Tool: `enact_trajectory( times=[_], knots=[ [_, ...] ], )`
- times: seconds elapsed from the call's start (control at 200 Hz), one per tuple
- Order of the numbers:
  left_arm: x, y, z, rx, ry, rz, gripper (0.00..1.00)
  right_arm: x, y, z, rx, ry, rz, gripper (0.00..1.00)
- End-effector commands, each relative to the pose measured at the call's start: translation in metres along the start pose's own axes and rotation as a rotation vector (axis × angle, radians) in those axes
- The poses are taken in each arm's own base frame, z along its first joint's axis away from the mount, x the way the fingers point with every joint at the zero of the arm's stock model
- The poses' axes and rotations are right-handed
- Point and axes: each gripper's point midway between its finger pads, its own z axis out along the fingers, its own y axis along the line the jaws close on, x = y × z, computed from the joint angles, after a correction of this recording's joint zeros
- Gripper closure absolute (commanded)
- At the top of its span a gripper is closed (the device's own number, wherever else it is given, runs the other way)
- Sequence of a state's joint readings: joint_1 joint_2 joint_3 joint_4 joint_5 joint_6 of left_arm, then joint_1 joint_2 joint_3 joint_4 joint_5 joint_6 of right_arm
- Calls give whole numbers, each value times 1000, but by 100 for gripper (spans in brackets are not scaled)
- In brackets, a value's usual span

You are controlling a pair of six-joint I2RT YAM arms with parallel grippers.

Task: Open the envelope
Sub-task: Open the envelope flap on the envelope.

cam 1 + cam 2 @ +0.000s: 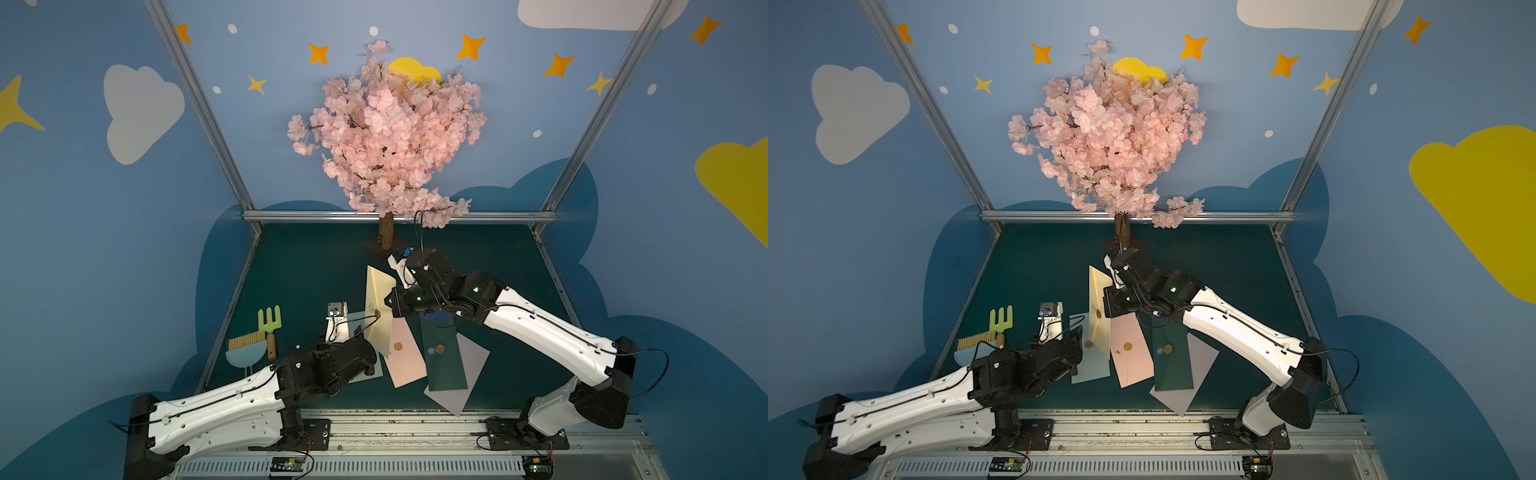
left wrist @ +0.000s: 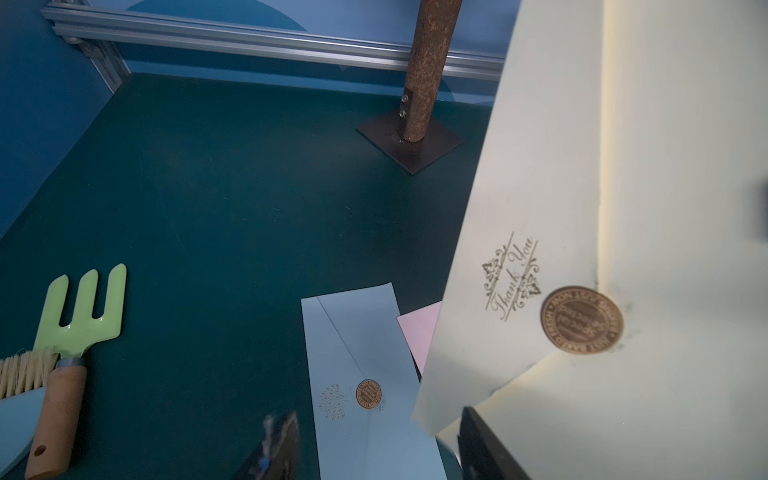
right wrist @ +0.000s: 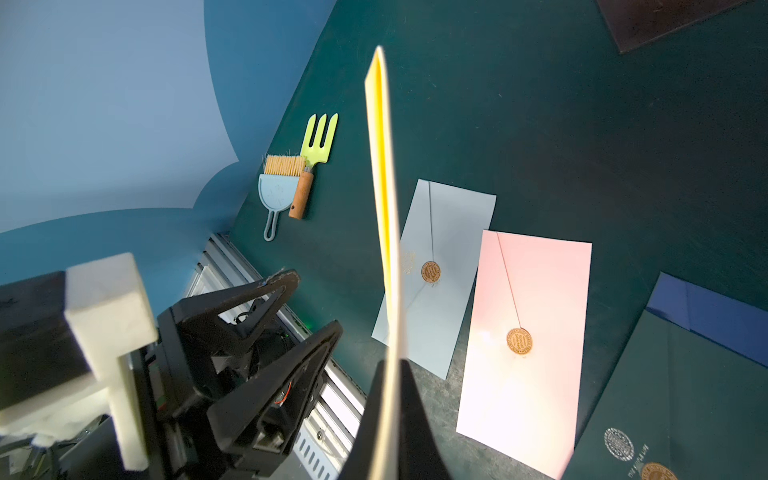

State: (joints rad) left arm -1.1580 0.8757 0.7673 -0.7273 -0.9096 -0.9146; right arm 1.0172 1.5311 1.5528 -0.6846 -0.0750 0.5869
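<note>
A cream envelope (image 1: 380, 307) (image 1: 1098, 307) stands on edge above the table, its flap side with a brown round seal (image 2: 582, 320) facing my left arm. My right gripper (image 1: 388, 299) (image 3: 392, 361) is shut on the envelope's edge (image 3: 384, 166). My left gripper (image 2: 376, 436) (image 3: 313, 301) is open beside the flap. Its dark fingers are still short of the envelope. The flap's (image 2: 498, 249) lower edge curls a little off the body.
Light blue (image 2: 361, 374), pink (image 1: 405, 357), dark green (image 1: 442, 357) and lilac (image 1: 465, 374) envelopes lie flat under the arms. A green hand rake (image 1: 270, 322) and a brush with dustpan (image 1: 245, 353) lie at the left. The blossom tree's trunk (image 1: 386, 232) stands at the back.
</note>
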Motion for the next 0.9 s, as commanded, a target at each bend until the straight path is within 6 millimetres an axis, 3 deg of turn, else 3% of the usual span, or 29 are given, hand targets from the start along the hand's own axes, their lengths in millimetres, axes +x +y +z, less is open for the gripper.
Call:
enact_trajectory(
  times=[0.0,0.155,0.285,0.36,0.551,0.896],
  knots=[
    [4,12,1,-34,4,10,38,5,3,-8,-14,7,-12,100],
    [5,7,1,-4,7,25,37,2,2,-9,-5,-5,-13,100],
    [6,-39,0,239,-16,125,32,-5,4,-11,3,-21,-24,100],
    [7,-46,-1,289,-28,140,32,-9,8,-13,1,-25,-33,100],
    [12,-49,0,297,-18,217,32,-15,11,-14,0,-28,-37,100],
    [-5,-22,7,100,-73,216,33,-11,15,-15,-1,-13,-37,100]
  ],
)
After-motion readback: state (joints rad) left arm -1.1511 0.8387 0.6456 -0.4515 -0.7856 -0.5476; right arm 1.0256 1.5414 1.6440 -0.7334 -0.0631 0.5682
